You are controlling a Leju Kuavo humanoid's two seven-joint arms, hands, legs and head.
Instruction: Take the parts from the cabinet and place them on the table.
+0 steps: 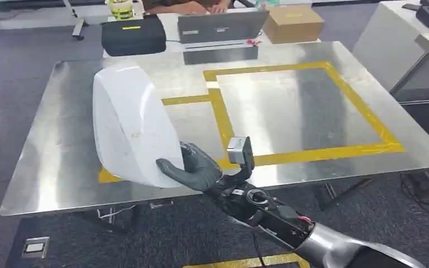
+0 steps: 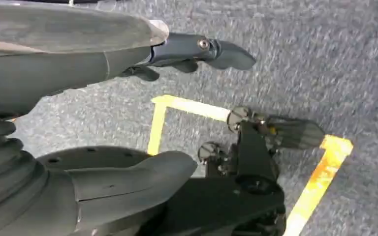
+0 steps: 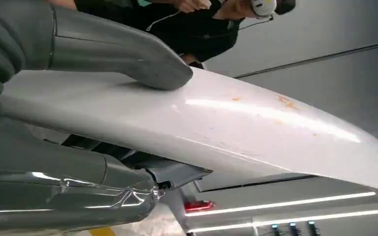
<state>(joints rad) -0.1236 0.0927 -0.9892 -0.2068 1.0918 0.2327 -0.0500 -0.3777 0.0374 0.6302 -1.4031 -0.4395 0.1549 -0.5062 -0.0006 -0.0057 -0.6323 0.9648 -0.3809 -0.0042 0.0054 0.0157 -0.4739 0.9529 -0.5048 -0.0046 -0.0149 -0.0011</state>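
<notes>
A large white curved shell part (image 1: 131, 131) stands upright over the near left of the metal table (image 1: 290, 106). My right hand (image 1: 195, 167) grips its lower edge from the front, thumb across the white face. In the right wrist view the thumb (image 3: 128, 54) presses the glossy white part (image 3: 256, 128) and the fingers (image 3: 69, 191) wrap beneath it. I cannot tell whether the part touches the tabletop. My left hand (image 2: 128, 98) hangs beside my body above the carpet, fingers apart, holding nothing.
Yellow tape (image 1: 299, 151) outlines a square on the tabletop to the right of the part. At the far edge sit a black bag (image 1: 133, 34), a laptop (image 1: 220, 27) and a cardboard box (image 1: 293, 23), with a person (image 1: 187, 5) behind. A second table (image 1: 408, 39) stands at the right.
</notes>
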